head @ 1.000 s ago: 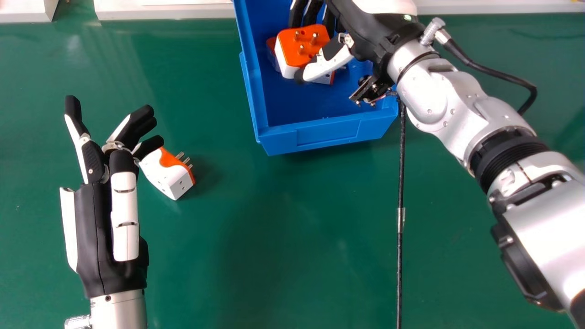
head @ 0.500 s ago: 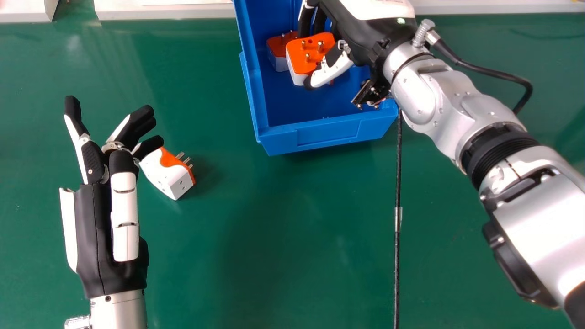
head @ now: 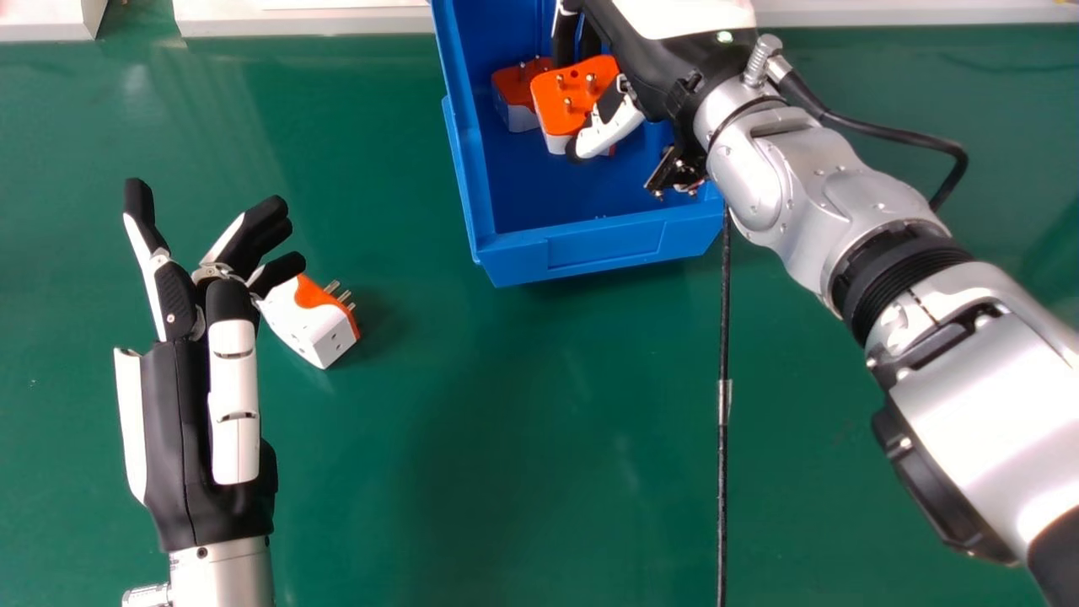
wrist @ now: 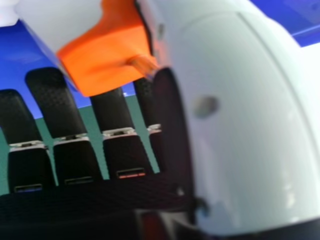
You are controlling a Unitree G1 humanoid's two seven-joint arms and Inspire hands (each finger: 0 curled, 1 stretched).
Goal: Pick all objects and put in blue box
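Observation:
The blue box (head: pixel 603 240) stands at the top of the head view. My right hand (head: pixel 611 126) is inside it, thumb and fingers pinching an orange-and-white plug adapter (head: pixel 560 105), pins upward. Another adapter (head: pixel 518 116) lies in the box just left of it; a bit of orange and white shows below the held one. In the right hand view the hand (wrist: pixel 55 107) has the adapter (wrist: pixel 107 60) between its thumb and fingers. A further adapter (head: pixel 316 324) rests on the green table, beside the fingers of my open left hand (head: pixel 173 405), which partly overlap it.
A black cable (head: pixel 723 405) runs down the green table (head: pixel 506 438) from the box's right corner, near my right forearm. White ledges (head: pixel 303 21) border the far edge of the table.
My right hand and the held adapter have shifted right and lower in the box, uncovering more of the adapter at the left. The right forearm has swung left. My left hand has barely moved.

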